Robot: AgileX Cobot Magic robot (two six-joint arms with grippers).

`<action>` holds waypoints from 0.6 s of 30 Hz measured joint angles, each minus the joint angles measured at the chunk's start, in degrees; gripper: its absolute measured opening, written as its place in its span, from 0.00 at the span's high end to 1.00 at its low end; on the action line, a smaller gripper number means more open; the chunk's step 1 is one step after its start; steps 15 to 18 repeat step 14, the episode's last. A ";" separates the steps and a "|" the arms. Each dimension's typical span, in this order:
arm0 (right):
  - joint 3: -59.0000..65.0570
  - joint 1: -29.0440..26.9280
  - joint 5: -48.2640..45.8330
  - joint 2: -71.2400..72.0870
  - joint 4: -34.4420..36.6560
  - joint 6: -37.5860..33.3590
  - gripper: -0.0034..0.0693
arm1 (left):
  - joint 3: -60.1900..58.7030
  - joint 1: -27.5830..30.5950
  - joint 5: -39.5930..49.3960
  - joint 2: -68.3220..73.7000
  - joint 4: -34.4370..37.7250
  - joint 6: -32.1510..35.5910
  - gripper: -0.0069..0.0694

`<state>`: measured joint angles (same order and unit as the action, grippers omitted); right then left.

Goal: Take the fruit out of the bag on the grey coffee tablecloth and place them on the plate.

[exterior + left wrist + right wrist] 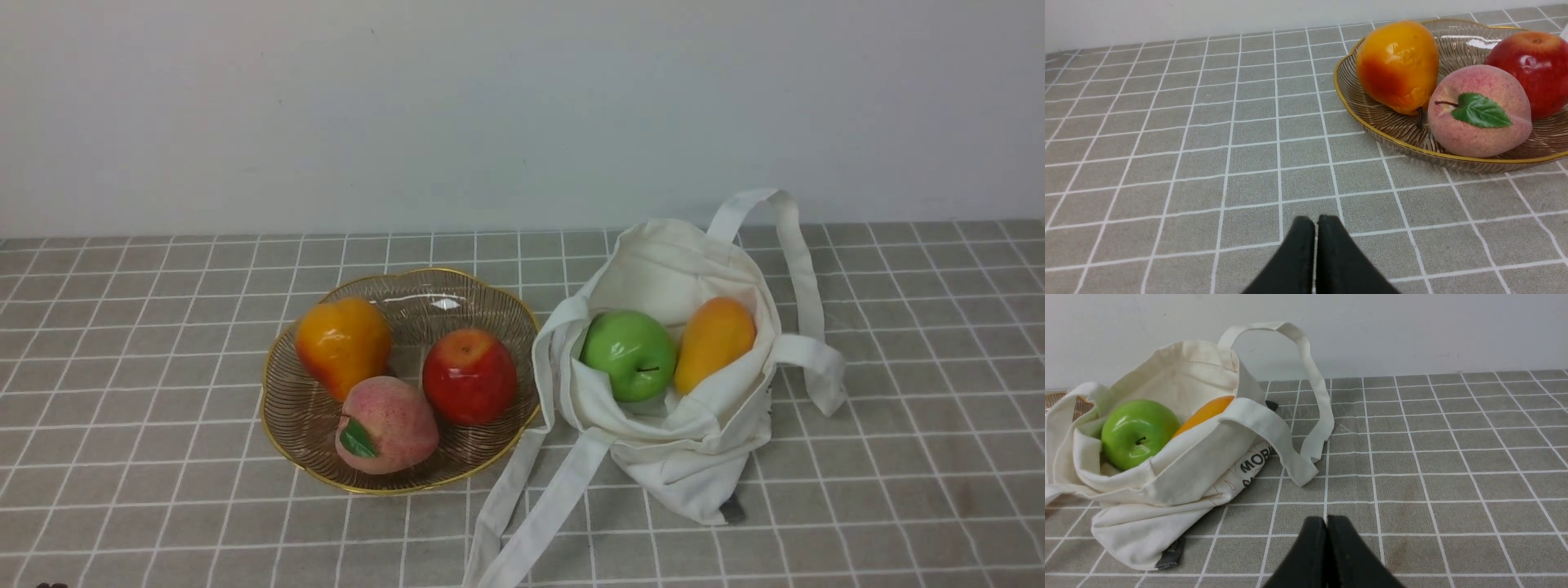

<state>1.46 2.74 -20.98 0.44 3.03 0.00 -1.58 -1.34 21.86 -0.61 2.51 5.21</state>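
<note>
Front view: right of centre, the green apple (629, 356) and upright-leaning mango (715, 344) nestle in the crumpled canvas tote (694, 482); the glossy red apple (469, 376) sits in the ribbed glass dish (402, 492), left of centre.

Left wrist view: the left pincer (1316, 222), fingertips pressed together, empty.

Right wrist view: the right pincer (1327, 522), pressed together, empty, is the nearer to the fruit, which lies beyond it toward the robot's left.
</note>
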 joint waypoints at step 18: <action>0.00 0.00 0.00 0.00 0.00 0.84 0.97 | 0.00 0.00 0.00 0.00 0.00 0.00 0.92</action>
